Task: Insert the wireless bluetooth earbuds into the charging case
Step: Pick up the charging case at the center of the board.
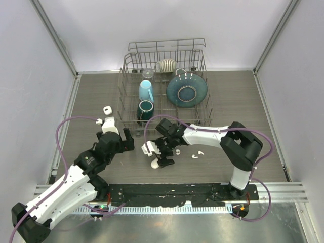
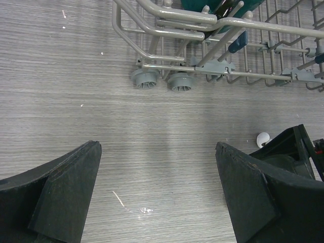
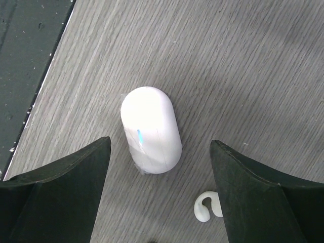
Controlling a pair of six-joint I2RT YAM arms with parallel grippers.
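No legible text, seemingly.

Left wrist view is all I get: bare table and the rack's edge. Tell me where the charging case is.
Observer: The charging case lies on the table between the right gripper's open fingers, touching neither.
Operator: Say whether it is open.
Observer: It looks closed: a smooth white capsule with no earbud wells showing.
Operator: Find me the nearest earbud.
Observer: One earbud lies on the table off to the right of the right gripper.
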